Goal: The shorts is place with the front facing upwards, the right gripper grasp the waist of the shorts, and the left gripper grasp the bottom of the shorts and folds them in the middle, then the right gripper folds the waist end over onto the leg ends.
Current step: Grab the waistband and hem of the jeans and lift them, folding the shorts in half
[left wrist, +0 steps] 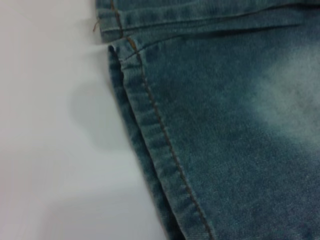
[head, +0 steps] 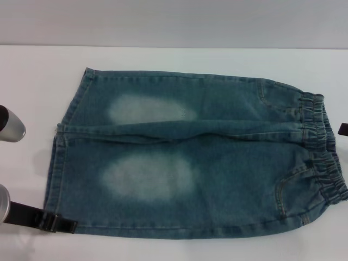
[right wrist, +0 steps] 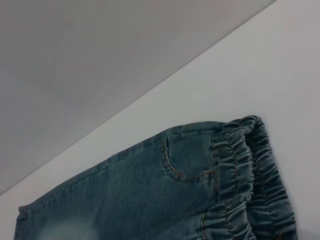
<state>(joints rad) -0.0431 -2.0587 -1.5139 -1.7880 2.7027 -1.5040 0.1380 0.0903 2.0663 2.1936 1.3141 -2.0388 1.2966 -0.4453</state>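
The shorts [head: 190, 157] lie flat and front up on the white table, legs side by side, with two pale thigh patches. The gathered waist [head: 321, 147] is at the right and the straight leg ends [head: 57, 163] at the left. My left gripper [head: 64, 224] shows as a black finger at the near corner of the near leg's hem, reaching in from a silver wrist [head: 4, 204]. Only a black bit of my right gripper [head: 343, 129] shows, at the frame's right edge beside the waist. The left wrist view shows the stitched hem [left wrist: 160, 135] close up; the right wrist view shows the ruched waist [right wrist: 245, 170] and a pocket seam [right wrist: 175, 162].
White table [head: 163, 60] runs under and around the shorts, with a grey wall [head: 174, 22] behind its far edge. A second silver part of the left arm [head: 11, 126] hangs at the left beside the hems.
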